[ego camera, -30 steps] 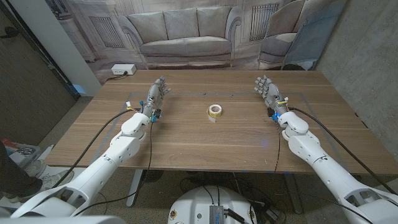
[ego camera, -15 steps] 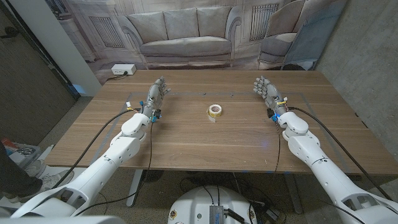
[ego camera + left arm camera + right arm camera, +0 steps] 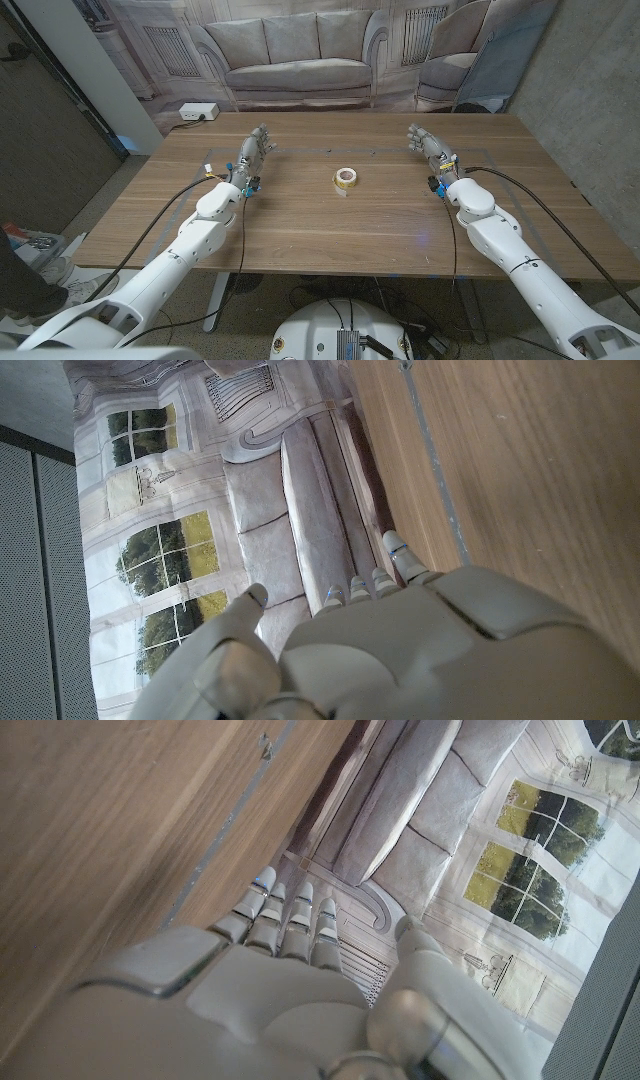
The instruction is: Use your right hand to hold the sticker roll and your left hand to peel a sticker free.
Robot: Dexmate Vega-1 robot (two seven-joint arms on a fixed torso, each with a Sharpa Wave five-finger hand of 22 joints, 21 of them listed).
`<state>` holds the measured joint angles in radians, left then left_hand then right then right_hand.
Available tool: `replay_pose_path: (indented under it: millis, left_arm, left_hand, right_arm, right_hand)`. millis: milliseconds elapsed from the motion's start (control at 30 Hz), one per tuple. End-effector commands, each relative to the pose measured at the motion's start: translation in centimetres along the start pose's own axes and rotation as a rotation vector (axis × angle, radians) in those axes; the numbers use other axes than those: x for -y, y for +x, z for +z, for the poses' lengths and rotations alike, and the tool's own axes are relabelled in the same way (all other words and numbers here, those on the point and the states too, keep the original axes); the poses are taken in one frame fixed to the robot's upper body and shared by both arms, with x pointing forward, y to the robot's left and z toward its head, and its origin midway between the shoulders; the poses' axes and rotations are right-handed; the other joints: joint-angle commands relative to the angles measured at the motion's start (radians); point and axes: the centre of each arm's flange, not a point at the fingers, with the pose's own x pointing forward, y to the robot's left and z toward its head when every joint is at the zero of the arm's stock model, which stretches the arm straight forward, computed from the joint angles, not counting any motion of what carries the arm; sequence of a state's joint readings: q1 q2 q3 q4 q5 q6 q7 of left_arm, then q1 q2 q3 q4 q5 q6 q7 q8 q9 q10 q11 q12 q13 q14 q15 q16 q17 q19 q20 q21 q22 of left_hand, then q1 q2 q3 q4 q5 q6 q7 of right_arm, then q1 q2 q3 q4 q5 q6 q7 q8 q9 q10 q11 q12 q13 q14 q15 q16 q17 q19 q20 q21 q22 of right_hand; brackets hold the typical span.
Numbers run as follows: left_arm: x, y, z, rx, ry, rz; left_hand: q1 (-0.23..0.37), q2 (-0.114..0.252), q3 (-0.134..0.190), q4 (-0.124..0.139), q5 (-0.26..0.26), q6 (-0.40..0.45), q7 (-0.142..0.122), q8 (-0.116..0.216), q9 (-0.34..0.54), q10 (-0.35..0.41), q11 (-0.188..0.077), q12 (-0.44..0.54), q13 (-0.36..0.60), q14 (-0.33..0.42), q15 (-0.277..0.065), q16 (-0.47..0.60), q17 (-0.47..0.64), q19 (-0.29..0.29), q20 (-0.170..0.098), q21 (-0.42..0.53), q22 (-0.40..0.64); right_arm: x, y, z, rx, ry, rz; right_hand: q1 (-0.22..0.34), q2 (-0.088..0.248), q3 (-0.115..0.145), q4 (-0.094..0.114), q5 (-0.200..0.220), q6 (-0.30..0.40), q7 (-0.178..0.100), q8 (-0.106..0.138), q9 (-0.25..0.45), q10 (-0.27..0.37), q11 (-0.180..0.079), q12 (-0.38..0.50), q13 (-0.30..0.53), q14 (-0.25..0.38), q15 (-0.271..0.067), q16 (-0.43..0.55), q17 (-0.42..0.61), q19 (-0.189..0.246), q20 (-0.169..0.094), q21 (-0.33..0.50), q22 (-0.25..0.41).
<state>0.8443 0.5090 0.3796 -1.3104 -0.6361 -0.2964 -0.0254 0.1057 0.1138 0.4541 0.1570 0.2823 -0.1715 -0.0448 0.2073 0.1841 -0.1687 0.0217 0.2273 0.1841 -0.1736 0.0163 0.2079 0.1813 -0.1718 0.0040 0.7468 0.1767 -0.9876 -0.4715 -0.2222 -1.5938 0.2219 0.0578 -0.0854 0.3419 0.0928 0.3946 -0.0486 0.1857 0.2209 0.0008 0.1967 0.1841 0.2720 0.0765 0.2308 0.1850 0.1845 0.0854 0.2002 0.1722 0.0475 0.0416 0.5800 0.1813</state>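
A small roll of pale yellow stickers (image 3: 346, 179) lies on the wooden table (image 3: 330, 225) near the middle, a little toward the far side. My left hand (image 3: 254, 152) stands at the far left of the table, fingers apart and empty, well left of the roll. My right hand (image 3: 426, 143) stands at the far right, fingers apart and holding nothing, well right of the roll. The left wrist view looks along the back of my left hand (image 3: 400, 650); the right wrist view does the same for my right hand (image 3: 250, 1000). Neither hand touches the roll.
A backdrop printed with a sofa (image 3: 300, 55) hangs behind the table's far edge. A white power strip (image 3: 197, 112) lies on the table at the back left. Black cables (image 3: 165, 215) run along both arms. Thin tape lines (image 3: 470, 153) mark the tabletop.
My right hand has shifted slightly to the left and turned a little. The left hand and the sticker roll have stayed put.
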Motion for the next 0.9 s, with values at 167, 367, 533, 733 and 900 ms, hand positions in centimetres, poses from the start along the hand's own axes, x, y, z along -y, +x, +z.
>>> replay_pose_path:
  millis: [167,367,533,733,900]
  left_arm:
    - [0.0,0.1,0.0,0.006,0.011,-0.011]
    - [-0.2,0.1,-0.2,0.002,0.011,-0.022]
    - [-0.4,0.0,-0.2,0.004,0.017,-0.013]
    - [-0.5,0.3,-0.2,0.001,0.008,-0.026]
    - [-0.6,0.4,0.0,0.002,0.018,-0.029]
  left_hand:
    - [0.017,0.039,0.007,-0.009,-0.001,-0.136,-0.013,0.005,0.004,-0.107,0.011,0.002,0.003,-0.15,0.008,-0.001,0.002,-0.199,0.018,-0.003,0.002]
    - [0.02,0.039,0.009,-0.011,-0.003,-0.131,-0.013,0.006,0.004,-0.102,0.013,0.003,0.003,-0.147,0.009,-0.001,0.002,-0.195,0.021,-0.004,0.002]
    - [0.022,0.039,0.01,-0.012,-0.004,-0.127,-0.013,0.006,0.004,-0.099,0.013,0.003,0.003,-0.144,0.01,-0.001,0.002,-0.194,0.027,-0.006,0.002]
    - [0.025,0.038,0.012,-0.013,-0.006,-0.121,-0.015,0.006,0.004,-0.094,0.014,0.004,0.003,-0.14,0.013,-0.001,0.002,-0.188,0.033,-0.007,0.002]
    - [0.027,0.038,0.014,-0.014,-0.008,-0.119,-0.014,0.006,0.005,-0.089,0.014,0.005,0.004,-0.139,0.013,-0.002,0.002,-0.186,0.038,-0.007,0.002]
  right_arm:
    - [-1.7,-1.4,2.6,-0.004,-0.237,0.003]
    - [-2.6,-1.6,3.7,-0.001,-0.321,0.011]
    - [-3.2,-1.8,4.4,-0.003,-0.375,0.01]
    - [-4.2,-2.0,5.1,-0.01,-0.431,-0.005]
    - [-4.8,-2.3,5.9,-0.015,-0.496,-0.014]
  right_hand:
    - [0.023,0.005,0.003,-0.016,0.011,0.018,0.0,0.009,0.002,0.02,0.001,0.005,0.002,0.012,-0.001,-0.003,0.002,0.006,0.0,-0.005,0.004]
    - [0.028,0.011,0.005,-0.021,0.012,0.03,-0.004,0.011,0.002,0.034,-0.002,0.009,0.002,0.019,-0.007,-0.002,0.003,0.008,-0.001,-0.007,0.005]
    - [0.037,0.029,0.01,-0.026,0.015,0.046,-0.009,0.013,0.002,0.048,-0.006,0.012,0.002,0.041,-0.01,0.005,0.005,0.015,-0.007,-0.008,0.005]
    - [0.041,0.06,0.017,-0.021,0.017,0.071,-0.018,0.017,0.003,0.059,-0.02,0.013,0.002,0.06,-0.031,0.01,0.01,0.029,-0.021,-0.007,0.007]
    - [0.04,0.064,0.02,-0.019,0.018,0.092,-0.014,0.02,0.003,0.08,-0.017,0.019,0.002,0.087,-0.033,0.017,0.01,0.041,-0.018,-0.004,0.008]
